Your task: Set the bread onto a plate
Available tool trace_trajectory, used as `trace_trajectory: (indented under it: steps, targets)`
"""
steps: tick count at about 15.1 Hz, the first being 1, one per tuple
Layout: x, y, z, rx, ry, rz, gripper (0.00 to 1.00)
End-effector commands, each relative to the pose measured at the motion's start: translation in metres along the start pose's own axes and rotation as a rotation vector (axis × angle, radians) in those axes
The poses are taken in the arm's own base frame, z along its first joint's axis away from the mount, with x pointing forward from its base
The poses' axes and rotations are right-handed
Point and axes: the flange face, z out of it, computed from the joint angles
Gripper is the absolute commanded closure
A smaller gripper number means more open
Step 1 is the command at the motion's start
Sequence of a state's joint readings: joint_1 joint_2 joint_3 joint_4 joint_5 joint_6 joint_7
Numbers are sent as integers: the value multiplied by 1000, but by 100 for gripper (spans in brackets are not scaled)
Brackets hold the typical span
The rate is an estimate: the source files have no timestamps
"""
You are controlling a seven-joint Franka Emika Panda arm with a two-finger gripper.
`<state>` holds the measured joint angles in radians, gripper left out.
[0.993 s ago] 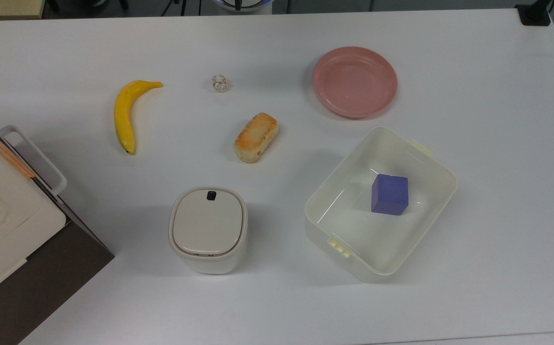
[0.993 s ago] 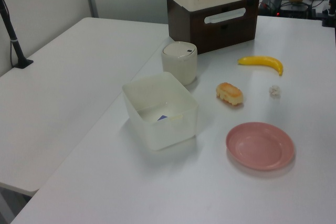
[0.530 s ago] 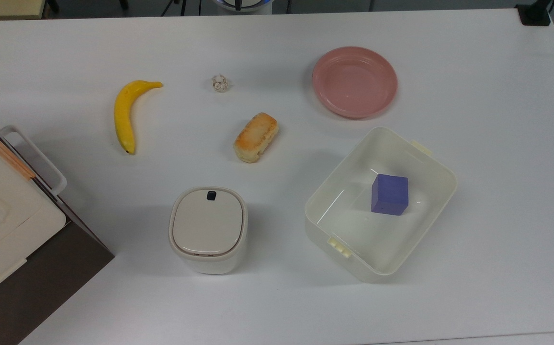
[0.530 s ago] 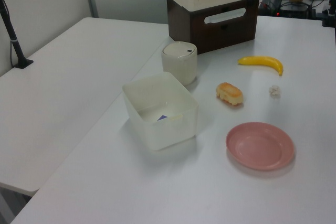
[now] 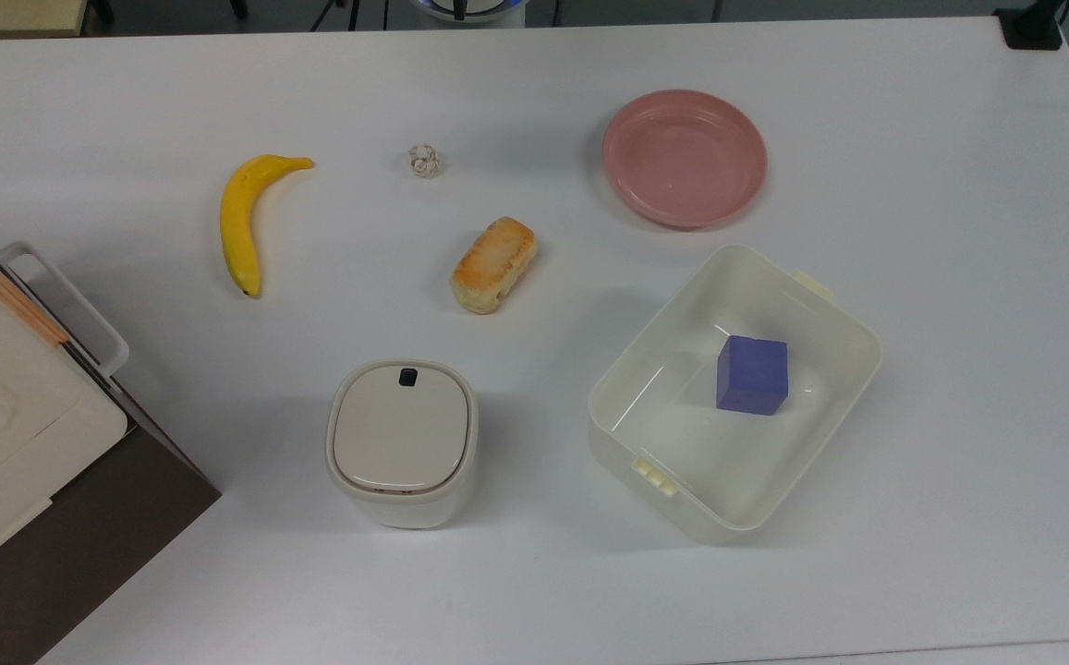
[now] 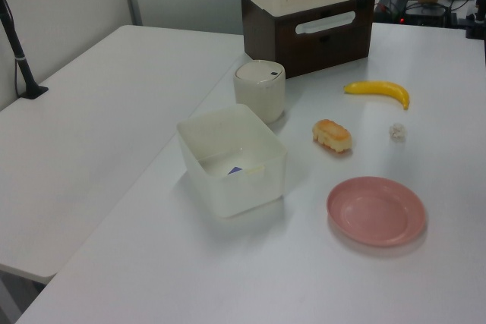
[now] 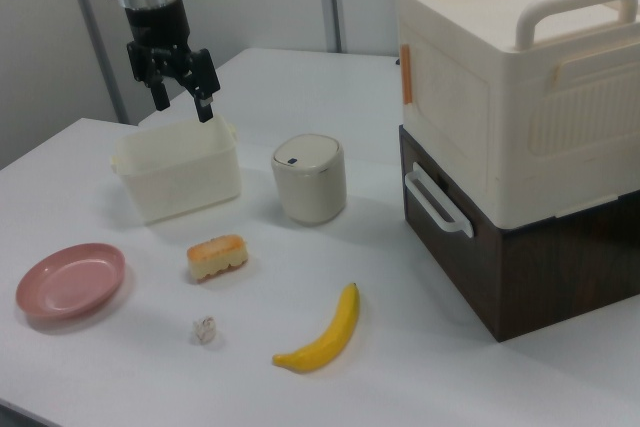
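Top view: one bread (image 5: 494, 264), an oblong bun with a toasted orange top and pale sides, lies on the white table (image 5: 959, 277), apart from the single pink plate (image 5: 685, 157), one banana (image 5: 244, 220) and one cream tub (image 5: 734, 392). Right view: the gripper (image 7: 181, 97) hangs in the air, fingers spread, pointing down.
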<state>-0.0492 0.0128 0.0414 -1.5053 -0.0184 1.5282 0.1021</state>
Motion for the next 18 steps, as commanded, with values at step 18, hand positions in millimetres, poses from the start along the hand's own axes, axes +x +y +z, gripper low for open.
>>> trace_trajectory:
  steps: [18]
  targets:
    - [39, -85, 136, -15, -59, -108, 0]
